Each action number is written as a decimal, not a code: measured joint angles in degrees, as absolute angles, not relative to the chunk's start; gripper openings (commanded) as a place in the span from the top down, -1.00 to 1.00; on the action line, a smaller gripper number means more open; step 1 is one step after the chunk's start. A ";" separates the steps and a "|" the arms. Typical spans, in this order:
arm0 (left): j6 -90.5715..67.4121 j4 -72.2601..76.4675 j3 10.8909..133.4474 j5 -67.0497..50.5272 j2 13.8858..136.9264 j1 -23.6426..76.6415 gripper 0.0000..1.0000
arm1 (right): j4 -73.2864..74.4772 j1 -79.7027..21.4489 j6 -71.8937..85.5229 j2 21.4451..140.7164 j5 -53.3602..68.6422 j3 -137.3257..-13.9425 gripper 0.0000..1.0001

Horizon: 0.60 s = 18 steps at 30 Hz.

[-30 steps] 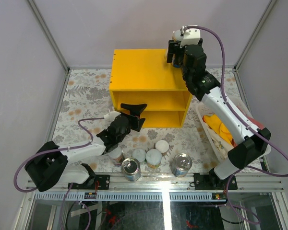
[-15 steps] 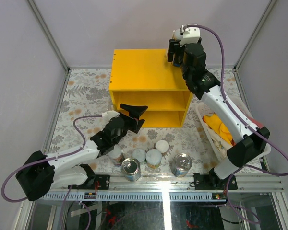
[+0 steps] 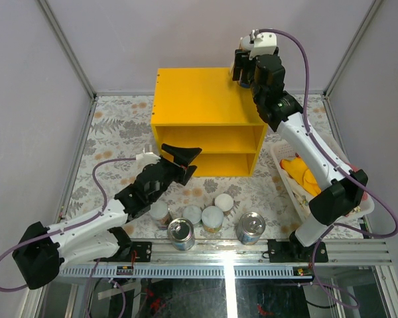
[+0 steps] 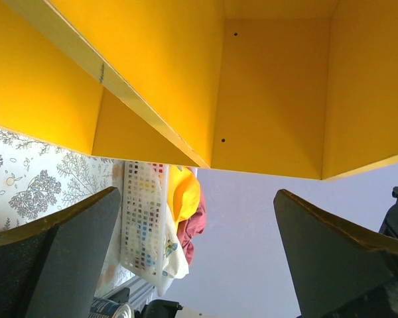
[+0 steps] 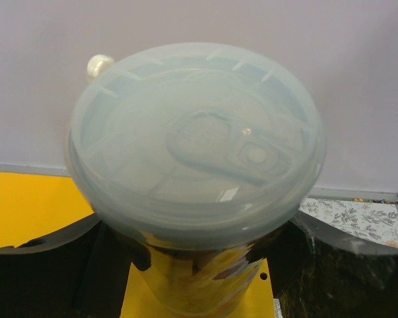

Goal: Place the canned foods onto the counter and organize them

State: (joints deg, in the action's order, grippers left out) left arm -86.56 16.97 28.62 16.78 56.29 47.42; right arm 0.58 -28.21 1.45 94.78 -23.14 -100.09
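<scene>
One white-lidded can: clasped by the right end effector, over the yellow shelf unit's far right top corner. Best lowered upright, inboard of the edge, before release. Left end effector: spread wide, empty, before the unit's front.
</scene>
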 measured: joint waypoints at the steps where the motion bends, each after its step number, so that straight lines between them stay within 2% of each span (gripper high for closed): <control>1: -86.28 16.67 28.62 16.78 55.90 47.53 -1.00 | 0.64 -28.16 1.45 94.91 -22.98 -100.29 -0.40; 3: -85.82 16.21 28.62 16.75 55.31 47.59 -0.99 | 0.97 -28.05 1.50 95.04 -22.79 -100.60 -0.58; 4: -85.56 15.97 28.62 16.78 55.09 47.59 -1.00 | 1.06 -28.05 1.50 95.07 -22.68 -100.64 -0.71; 5: -85.34 15.79 28.62 16.78 54.92 47.59 -1.00 | 1.06 -28.05 1.58 95.07 -22.55 -100.64 -0.93; 6: -85.14 15.75 28.62 16.78 54.78 47.59 -1.00 | 1.15 -28.03 1.69 95.07 -22.39 -100.64 -1.00; 18: -84.23 12.78 29.04 16.78 52.05 48.25 -1.00 | 4.49 -28.05 3.68 91.44 -21.28 -97.80 -0.99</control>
State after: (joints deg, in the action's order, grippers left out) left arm -84.23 12.78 29.04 16.78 52.05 48.25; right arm 4.49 -28.05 3.68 91.44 -21.28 -97.80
